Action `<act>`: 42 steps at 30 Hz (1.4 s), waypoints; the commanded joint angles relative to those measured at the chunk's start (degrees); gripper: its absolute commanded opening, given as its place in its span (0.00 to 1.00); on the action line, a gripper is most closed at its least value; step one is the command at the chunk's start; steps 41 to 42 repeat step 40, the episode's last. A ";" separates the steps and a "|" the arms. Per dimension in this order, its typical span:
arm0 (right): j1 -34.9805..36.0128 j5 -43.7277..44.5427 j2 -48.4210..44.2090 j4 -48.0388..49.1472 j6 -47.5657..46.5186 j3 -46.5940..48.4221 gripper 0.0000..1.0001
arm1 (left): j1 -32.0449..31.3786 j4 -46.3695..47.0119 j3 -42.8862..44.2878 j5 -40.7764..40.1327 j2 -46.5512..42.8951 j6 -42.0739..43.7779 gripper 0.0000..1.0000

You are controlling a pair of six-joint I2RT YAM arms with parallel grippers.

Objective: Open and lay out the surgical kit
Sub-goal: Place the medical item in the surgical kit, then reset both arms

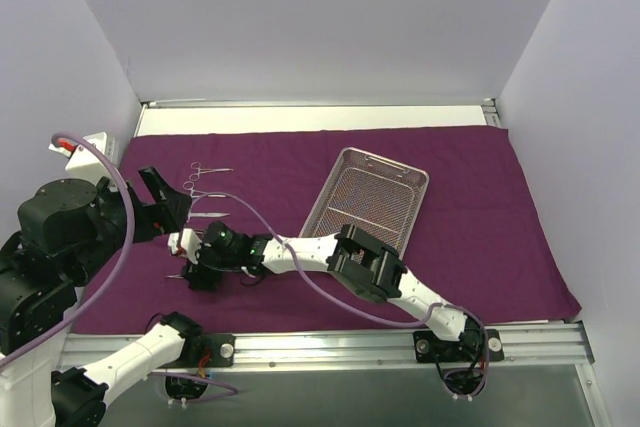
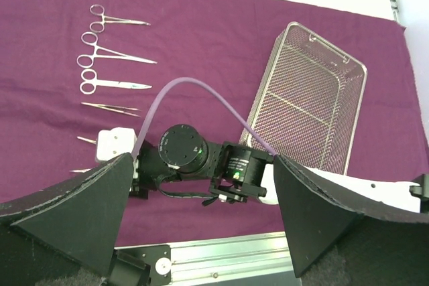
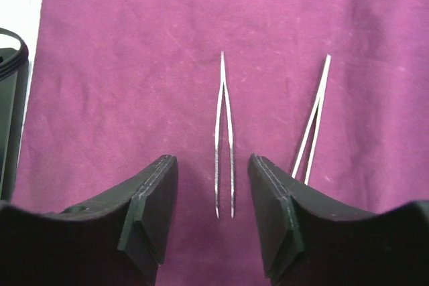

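1. The purple cloth wrap (image 1: 480,177) lies spread flat over the counter, with the wire-mesh tray (image 2: 327,45) resting on it near the middle.
2. At 9 o'clock from the tray the instruments sit in a column: ring-handled clamps (image 2: 110,55), then tweezers.
3. The right arm's fingers (image 3: 151,199) stand apart on either side of one pair of tweezers (image 3: 224,138), which lies loose on the cloth, touching neither. A second pair (image 3: 312,122) lies at its 12 o'clock.
4. The left arm's fingers (image 2: 80,212) are spread wide, holding nothing.
5. Those tweezers look light, thin, springy and slick. I'd pinch squarely across mid-shank, or they may skate.
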 commanded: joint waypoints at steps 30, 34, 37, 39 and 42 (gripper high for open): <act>-27.80 31.30 -61.19 -31.47 25.13 -37.27 0.99 | 22.68 20.04 -26.48 20.25 17.17 -5.47 0.94; -28.07 35.32 -71.32 -27.68 27.59 -46.25 1.00 | 22.68 24.62 -31.66 21.47 19.02 -4.94 0.94; -29.12 34.65 -76.08 -27.23 28.48 -52.13 1.00 | 22.59 27.08 -35.09 23.14 19.73 -5.37 0.94; -30.00 30.33 -77.75 -26.88 28.47 -54.61 1.00 | 22.51 30.14 -36.76 25.33 19.03 -5.90 0.94; -30.18 29.81 -79.15 -25.40 29.78 -57.93 1.00 | 22.51 31.73 -38.42 26.65 18.59 -5.90 0.94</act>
